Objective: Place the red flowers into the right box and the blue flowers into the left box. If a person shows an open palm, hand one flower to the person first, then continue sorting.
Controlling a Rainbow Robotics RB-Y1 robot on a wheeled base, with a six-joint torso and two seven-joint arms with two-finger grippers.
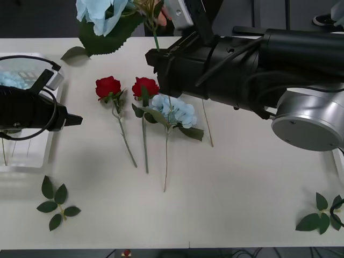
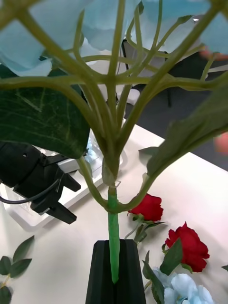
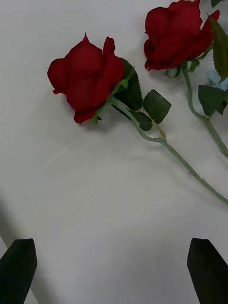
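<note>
- The right arm (image 1: 269, 70) reaches across the upper right of the front view toward the top centre, its silver joint at the right edge.
- The right gripper (image 2: 114, 270) has its black fingers closed together, clamped on a thin green stem (image 2: 113, 237).
- The left gripper (image 3: 114, 270) hovers low at the left edge of the front view, its black fingers (image 3: 17, 268) spread wide apart with nothing between them.

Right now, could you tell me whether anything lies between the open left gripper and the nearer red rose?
Nothing visible does. In the left wrist view, bare white table separates the left gripper, fingers apart, from the nearer red rose. The second rose lies beside it, apart, not in the path.
</note>
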